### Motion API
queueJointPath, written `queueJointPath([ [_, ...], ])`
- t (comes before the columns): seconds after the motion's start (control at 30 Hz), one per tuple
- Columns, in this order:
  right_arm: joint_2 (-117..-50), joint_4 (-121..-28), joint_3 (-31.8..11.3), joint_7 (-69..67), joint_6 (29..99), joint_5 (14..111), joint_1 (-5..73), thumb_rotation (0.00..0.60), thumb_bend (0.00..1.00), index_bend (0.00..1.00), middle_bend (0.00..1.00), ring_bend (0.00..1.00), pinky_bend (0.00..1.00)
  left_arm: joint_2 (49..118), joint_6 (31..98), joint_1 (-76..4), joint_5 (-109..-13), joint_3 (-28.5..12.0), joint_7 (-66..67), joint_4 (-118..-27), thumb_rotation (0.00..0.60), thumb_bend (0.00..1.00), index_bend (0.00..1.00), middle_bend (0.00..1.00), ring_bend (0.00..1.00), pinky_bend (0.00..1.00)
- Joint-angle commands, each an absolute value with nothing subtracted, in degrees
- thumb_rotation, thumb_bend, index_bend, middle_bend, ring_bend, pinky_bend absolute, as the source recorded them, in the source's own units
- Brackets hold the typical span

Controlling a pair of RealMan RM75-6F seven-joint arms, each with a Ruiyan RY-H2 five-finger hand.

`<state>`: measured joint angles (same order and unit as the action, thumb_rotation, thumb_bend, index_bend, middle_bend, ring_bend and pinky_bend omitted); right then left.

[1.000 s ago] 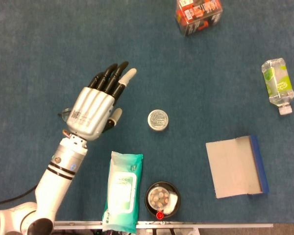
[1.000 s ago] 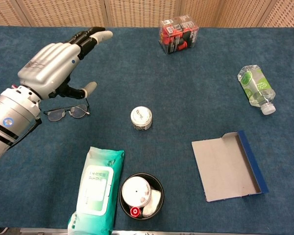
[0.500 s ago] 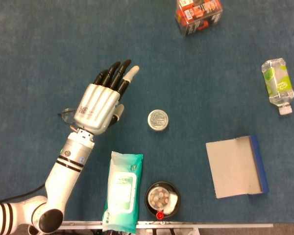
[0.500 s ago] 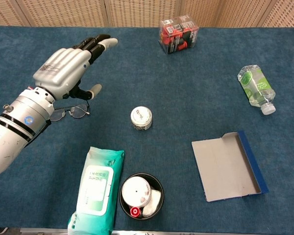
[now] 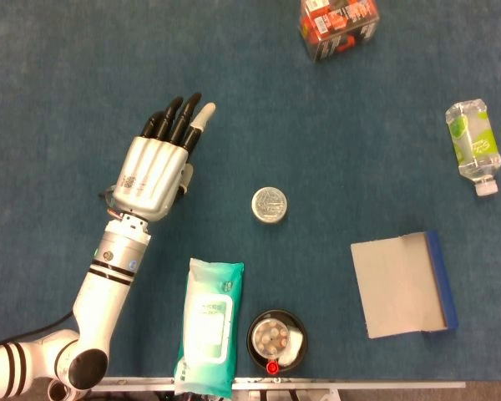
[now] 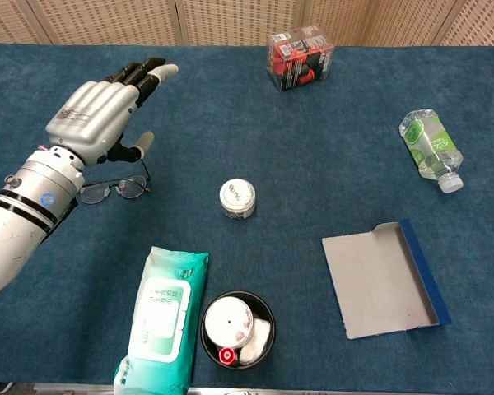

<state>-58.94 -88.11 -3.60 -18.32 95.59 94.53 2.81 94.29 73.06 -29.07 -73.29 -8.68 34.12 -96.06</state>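
Left hand (image 6: 95,115) wide open, fingers (image 6: 144,72) stretched flat, holding nothing, hovering above table; eyeglasses (image 6: 115,189) lie just beneath its wrist; round tin (image 6: 237,198) off to its right.

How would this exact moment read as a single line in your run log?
left hand: open, fingers spread, holds nothing | under it: glasses on table | nearby: round tin, wipes pack | right hand: not in view

Matt blue cloth table (image 6: 313,148); glossy metal-look left hand (image 6: 99,111).
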Motion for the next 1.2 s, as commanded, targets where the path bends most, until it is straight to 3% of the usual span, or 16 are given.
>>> queueJointPath([
  [0.03,-58.95,-88.12,-3.61,-18.28,95.52,94.48,2.83,0.6,0.33,0.48,0.48,0.38,0.35,94.29,73.07,-28.99,-73.03,-8.45,34.37,-95.53,0.6,0.47,0.0,0.0,0.0,0.16],
  [0.9,-59.07,-88.23,-3.74,-17.85,94.93,94.07,3.04,0.6,0.33,0.48,0.48,0.38,0.35,95.93,73.13,-27.87,-69.26,-7.56,34.88,-88.56,0.6,0.47,0.0,0.0,0.0,0.16],
  [1.2,-59.04,-88.24,-3.75,-17.89,95.02,94.09,2.99,0.6,0.33,0.48,0.48,0.38,0.35,96.09,72.97,-27.49,-67.44,-6.85,37.88,-88.67,0.6,0.54,0.0,0.0,0.0,0.16],
])
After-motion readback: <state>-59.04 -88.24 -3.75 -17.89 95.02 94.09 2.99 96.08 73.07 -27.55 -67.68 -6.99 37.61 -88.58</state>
